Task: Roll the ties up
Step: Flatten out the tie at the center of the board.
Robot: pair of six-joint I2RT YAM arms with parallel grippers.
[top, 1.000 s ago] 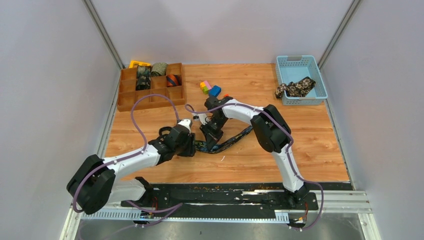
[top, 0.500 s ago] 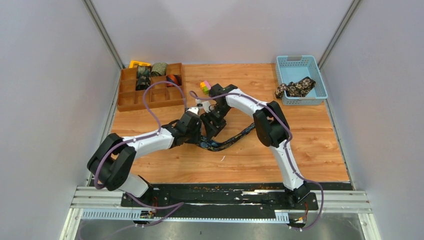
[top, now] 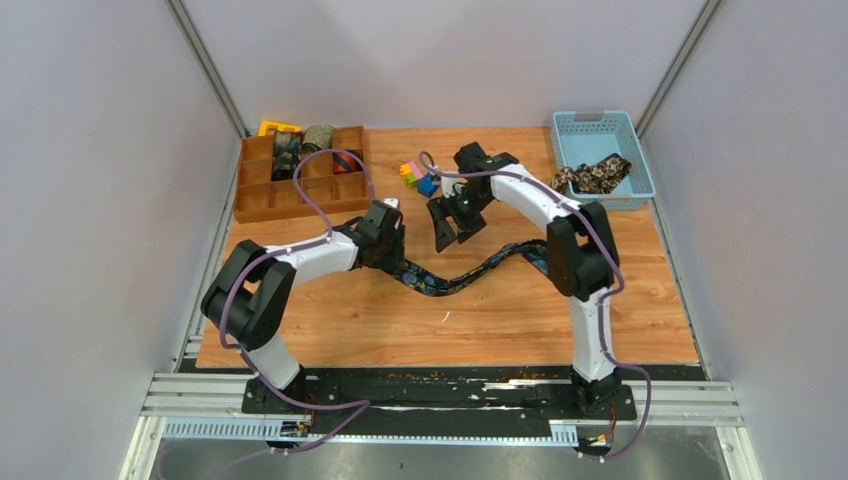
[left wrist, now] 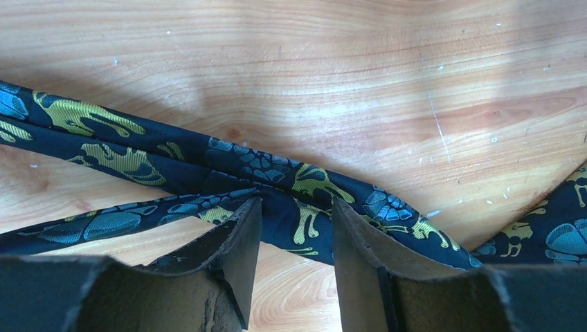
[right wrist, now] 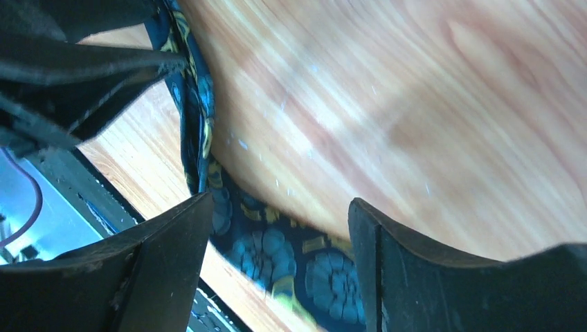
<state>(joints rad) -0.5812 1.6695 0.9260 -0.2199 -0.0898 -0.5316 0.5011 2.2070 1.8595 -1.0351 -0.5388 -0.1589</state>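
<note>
Left gripper [left wrist: 296,221] is half-closed astride the navy paisley tie [left wrist: 304,183]; whether it pinches is unclear. The tie lies wavy on the table [top: 620,300], long axis 9-to-3 o'clock, its 9 end here. Right gripper [top: 447,232] gapes wide and empty at the tie's 11 o'clock.
</note>
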